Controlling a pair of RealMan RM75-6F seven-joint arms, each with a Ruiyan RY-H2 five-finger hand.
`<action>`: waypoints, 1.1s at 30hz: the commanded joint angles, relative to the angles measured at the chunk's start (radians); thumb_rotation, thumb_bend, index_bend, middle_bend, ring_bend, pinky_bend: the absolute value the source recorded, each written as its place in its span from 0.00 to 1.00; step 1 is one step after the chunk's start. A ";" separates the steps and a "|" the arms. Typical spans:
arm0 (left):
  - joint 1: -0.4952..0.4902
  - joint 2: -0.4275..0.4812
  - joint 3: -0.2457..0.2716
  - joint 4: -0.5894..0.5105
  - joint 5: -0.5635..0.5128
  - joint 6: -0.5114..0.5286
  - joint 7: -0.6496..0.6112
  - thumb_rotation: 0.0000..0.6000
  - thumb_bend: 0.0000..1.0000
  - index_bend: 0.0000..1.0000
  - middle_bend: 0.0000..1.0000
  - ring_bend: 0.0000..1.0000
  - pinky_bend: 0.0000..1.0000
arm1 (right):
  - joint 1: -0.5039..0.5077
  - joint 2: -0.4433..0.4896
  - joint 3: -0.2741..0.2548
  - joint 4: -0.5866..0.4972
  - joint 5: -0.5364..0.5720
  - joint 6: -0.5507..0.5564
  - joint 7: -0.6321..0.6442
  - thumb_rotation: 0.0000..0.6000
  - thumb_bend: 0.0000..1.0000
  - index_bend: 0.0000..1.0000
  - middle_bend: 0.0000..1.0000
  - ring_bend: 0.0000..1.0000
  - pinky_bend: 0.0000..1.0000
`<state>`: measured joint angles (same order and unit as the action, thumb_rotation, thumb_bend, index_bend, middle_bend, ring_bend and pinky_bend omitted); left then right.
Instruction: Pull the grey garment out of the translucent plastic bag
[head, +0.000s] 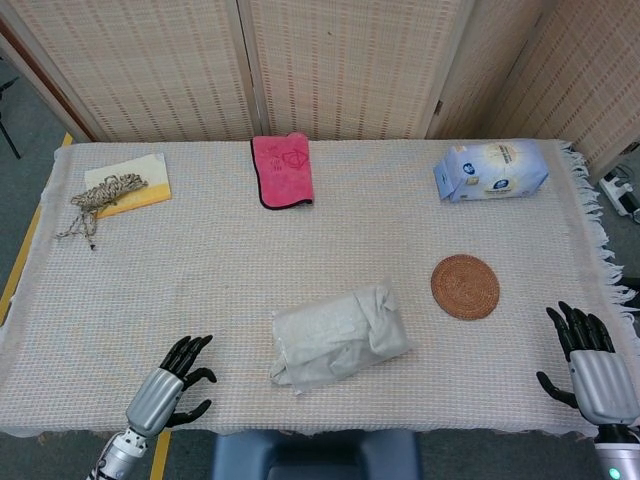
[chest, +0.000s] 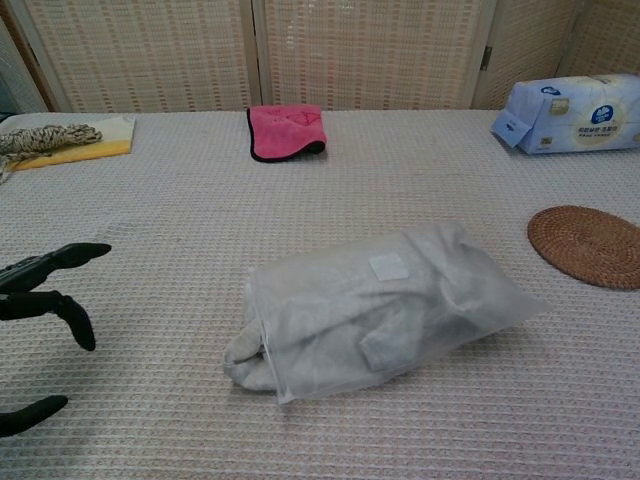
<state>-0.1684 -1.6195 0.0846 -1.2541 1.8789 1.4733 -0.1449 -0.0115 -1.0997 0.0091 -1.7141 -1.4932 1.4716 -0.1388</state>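
tissue pack print illegible, no readable text

I see a grey garment inside a milky translucent bag; a pink towel; a brown woven coaster; a pale blue tissue pack; beige rope on a yellow pad; black-fingered hands with silver backs, left and right.
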 joint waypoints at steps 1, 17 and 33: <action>-0.025 -0.059 -0.019 0.043 -0.012 -0.004 0.006 1.00 0.34 0.49 0.00 0.00 0.00 | 0.006 0.001 0.003 0.000 0.014 -0.013 -0.003 1.00 0.19 0.00 0.00 0.00 0.00; -0.080 -0.267 -0.028 0.144 -0.052 -0.030 0.073 1.00 0.26 0.50 0.00 0.00 0.00 | 0.014 0.012 0.010 -0.007 0.040 -0.030 0.007 1.00 0.19 0.00 0.00 0.00 0.00; -0.122 -0.372 -0.035 0.239 -0.069 -0.006 0.091 1.00 0.26 0.50 0.01 0.00 0.00 | 0.018 0.031 0.011 -0.019 0.059 -0.043 0.022 1.00 0.19 0.00 0.00 0.00 0.00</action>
<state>-0.2881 -1.9892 0.0484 -1.0170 1.8127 1.4698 -0.0558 0.0070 -1.0693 0.0200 -1.7329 -1.4343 1.4284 -0.1169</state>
